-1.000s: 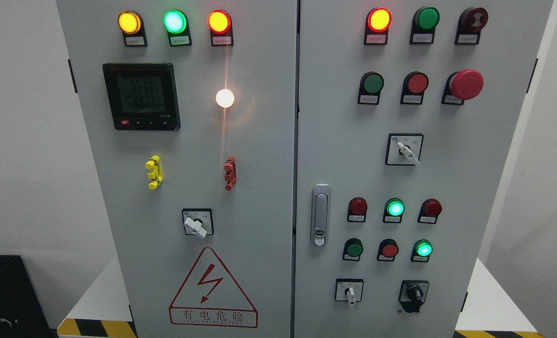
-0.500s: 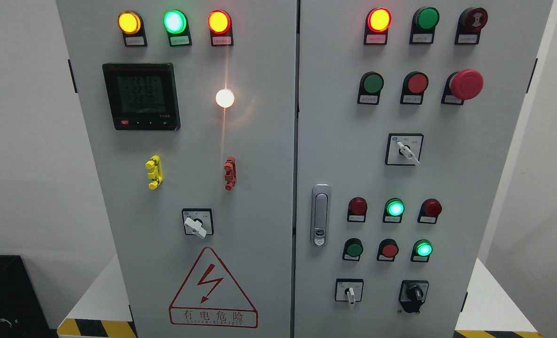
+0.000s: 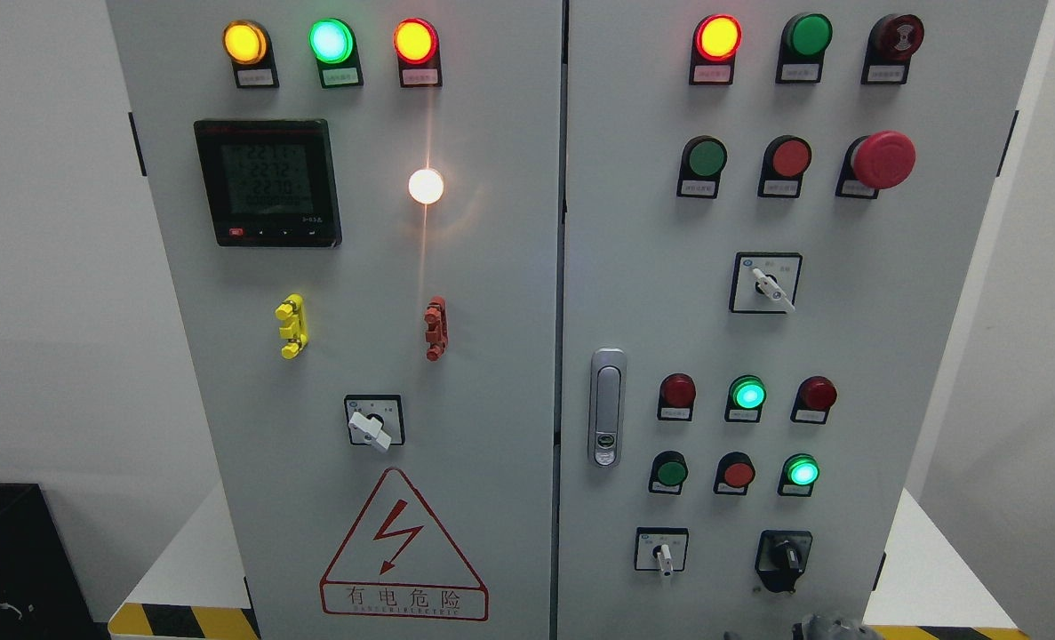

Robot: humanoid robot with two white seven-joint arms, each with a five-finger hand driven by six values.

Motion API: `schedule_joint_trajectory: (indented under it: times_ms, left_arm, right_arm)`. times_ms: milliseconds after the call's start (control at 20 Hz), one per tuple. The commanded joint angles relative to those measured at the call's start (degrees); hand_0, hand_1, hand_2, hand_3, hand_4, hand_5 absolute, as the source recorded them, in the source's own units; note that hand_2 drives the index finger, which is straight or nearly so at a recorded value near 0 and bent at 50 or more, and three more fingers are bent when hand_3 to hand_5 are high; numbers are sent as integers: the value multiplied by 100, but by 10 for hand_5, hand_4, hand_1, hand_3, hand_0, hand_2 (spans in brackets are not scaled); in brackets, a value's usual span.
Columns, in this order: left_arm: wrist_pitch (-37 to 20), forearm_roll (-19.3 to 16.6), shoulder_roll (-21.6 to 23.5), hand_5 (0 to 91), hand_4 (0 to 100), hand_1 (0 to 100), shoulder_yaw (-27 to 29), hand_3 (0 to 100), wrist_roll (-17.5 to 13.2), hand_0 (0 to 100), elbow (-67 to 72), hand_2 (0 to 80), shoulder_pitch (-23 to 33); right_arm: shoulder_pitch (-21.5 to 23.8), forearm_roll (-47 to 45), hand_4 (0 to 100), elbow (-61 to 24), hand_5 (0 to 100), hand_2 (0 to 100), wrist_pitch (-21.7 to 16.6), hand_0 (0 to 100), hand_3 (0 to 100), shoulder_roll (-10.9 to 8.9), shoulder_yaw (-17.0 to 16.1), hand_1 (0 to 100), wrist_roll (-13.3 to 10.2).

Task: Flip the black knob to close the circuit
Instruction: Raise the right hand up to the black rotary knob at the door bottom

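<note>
We saw only a small grey part of one hand [image 3: 825,627] at the bottom edge, right of the middle. It was too little for us to tell from which side its arm came in. No arm or wrist showed.

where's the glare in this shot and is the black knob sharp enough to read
Head view: the white lamp blooms, throwing a vertical streak down the left door toward the red clip. Head view: the black knob is in focus, though small and dark against its black plate. Head view: panel labels are too small to read.
</note>
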Motion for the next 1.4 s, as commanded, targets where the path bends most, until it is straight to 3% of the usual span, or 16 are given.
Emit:
schedule_joint_trajectory:
  times_ms: [0,300,550,700,1350]
  left_arm:
    - [-4,0,0,0,0,556,-6,0,-7,120,2,0,0]
    - [-4,0,0,0,0,556,3,0,-7,120,2,0,0]
    - [-4,0,0,0,0,556,3,0,-7,120,2,0,0]
    - [-4,0,0,0,0,556,-6,0,2,120,2,0,0]
    - [-4,0,0,0,0,556,-6,0,-7,120,2,0,0]
  right_arm:
    - [-223,7,1000,-140,1000,964,2,0,1000,-78,-182,0,91]
    - [-364,16,1000,-113,1000,965,2,0,1000,-183,-288,0,153]
    - [-417,16,1000,-140,1000,965,11,0,1000,-192,-305,0,162]
    - [-434,24,1000,-157,1000,965,11,0,1000,-174,-305,0,284]
    - [-523,209,1000,36,1000,966,2,0,1000,-183,-297,0,285]
